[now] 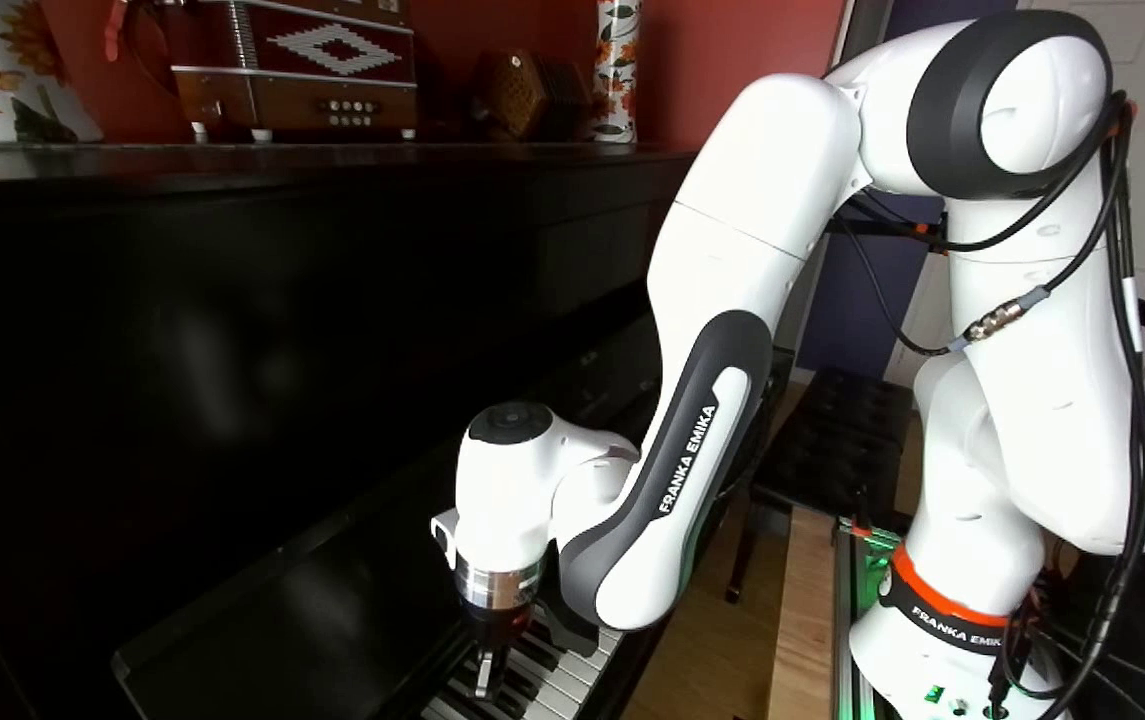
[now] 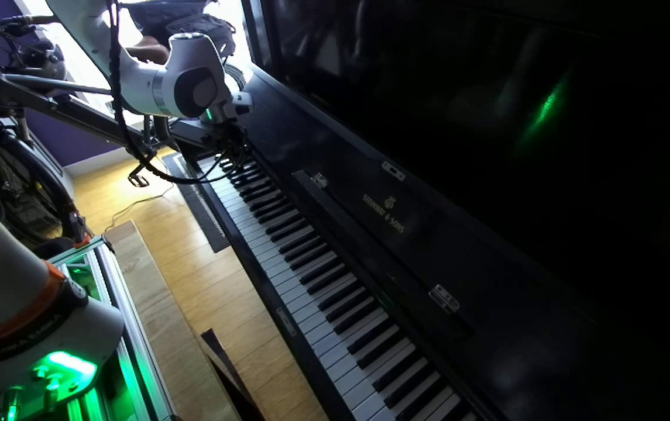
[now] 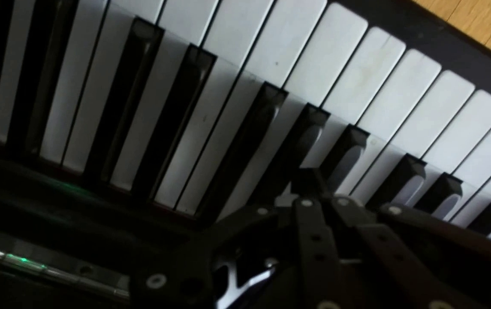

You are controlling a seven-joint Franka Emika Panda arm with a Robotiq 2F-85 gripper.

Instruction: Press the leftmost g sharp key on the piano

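Observation:
The black piano shows in both exterior views, its key row running along the front. My gripper is shut, pointing down over the keys. In an exterior view the gripper is at the far end of the row. In the wrist view the key fronts lie toward the top. There the closed fingertips overlap the right side of the middle key in a group of three black keys, a G sharp by its place. I cannot tell whether the tips touch a key. Nothing is held.
The dark fallboard with a hinge rises behind the keys. A black bench stands beyond the arm. A bicycle stands near the far end. An accordion sits on the piano top. A wooden board edges the robot base.

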